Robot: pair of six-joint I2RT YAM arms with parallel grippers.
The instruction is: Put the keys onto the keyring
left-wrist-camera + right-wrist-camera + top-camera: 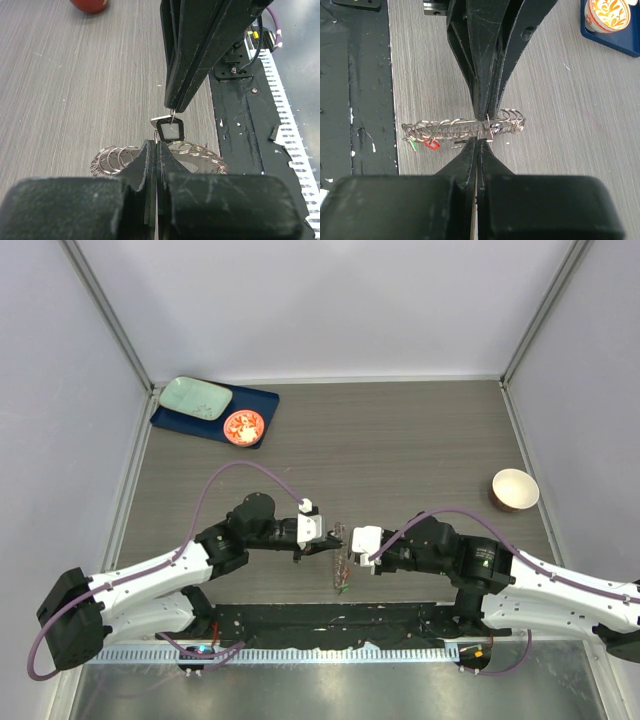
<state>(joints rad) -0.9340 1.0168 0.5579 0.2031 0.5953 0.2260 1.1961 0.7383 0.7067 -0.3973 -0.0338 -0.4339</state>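
The keyring (455, 127), a metal ring fringed with small split rings, stands on edge well above the table between both arms. My left gripper (157, 150) is shut on its rim; in the right wrist view its fingers (485, 107) come down from above. Meeting it tip to tip, my right gripper (479, 142) is shut on a black-framed key (170, 131) by its top, right against the ring. A red key (432, 145) and a green key (413, 145) hang at the ring's end nearest the arm bases. From overhead the keyring (342, 565) shows only as a thin line.
A blue tray (185, 422) at the back left holds a pale green plate (196, 397) and an orange-red dish (243, 425). A cream bowl (514, 489) stands at the right. A black mat (330, 620) runs along the near table edge.
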